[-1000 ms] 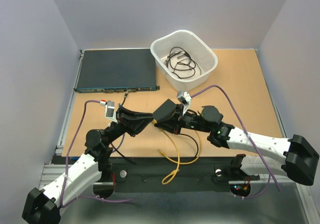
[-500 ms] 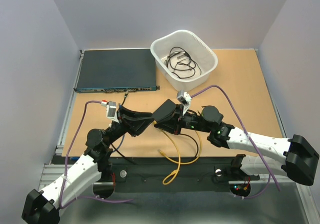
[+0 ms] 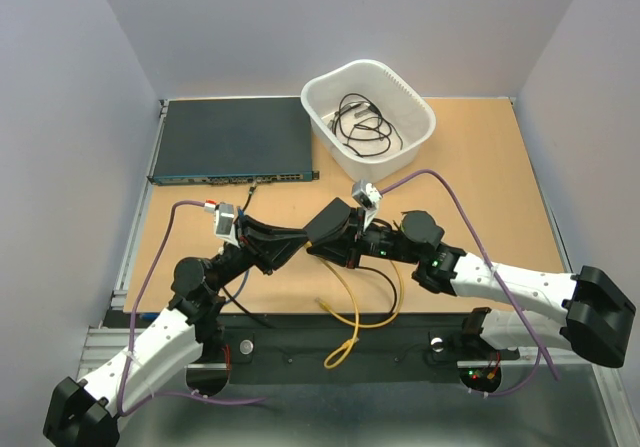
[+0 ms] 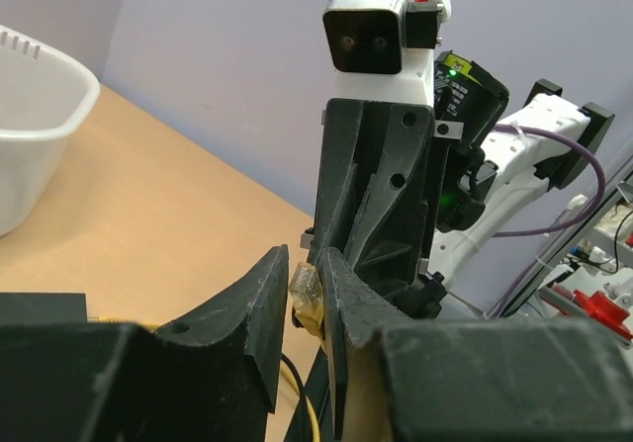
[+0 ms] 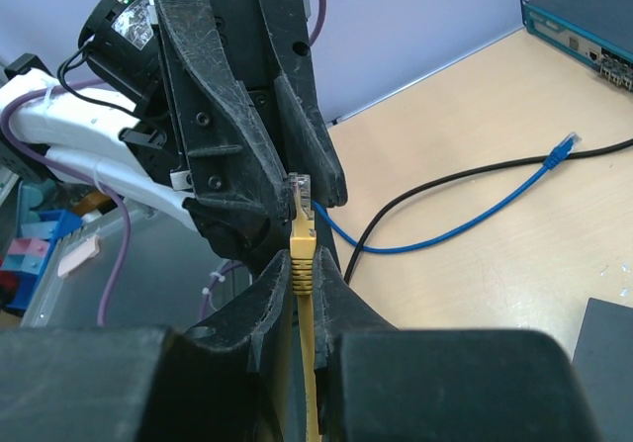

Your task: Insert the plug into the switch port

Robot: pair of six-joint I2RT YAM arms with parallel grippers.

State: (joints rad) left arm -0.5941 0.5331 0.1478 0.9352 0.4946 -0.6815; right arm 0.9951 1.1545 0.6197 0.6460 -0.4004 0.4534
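The plug [image 5: 300,205] is a clear connector on a yellow boot and a yellow cable [image 3: 350,312]. My right gripper [image 5: 302,264] is shut on the boot, and the clear tip sticks out past its fingers. My left gripper [image 4: 307,264] faces it head-on and is closing on that clear tip [image 4: 305,289]. The two grippers meet above the table's middle, left gripper [image 3: 298,235] against right gripper [image 3: 314,241]. The switch ports show at the back left in the top view.
A wide dark rack unit [image 3: 230,137] lies at the back left, with a white bin [image 3: 415,102] of black cables beside it. A blue cable [image 5: 465,220] and a black cable [image 5: 425,197] cross the table under the grippers. A dark flat corner [image 5: 608,338] shows lower right.
My left gripper has edged slightly downward. The right arm has barely moved and still holds the yellow boot.
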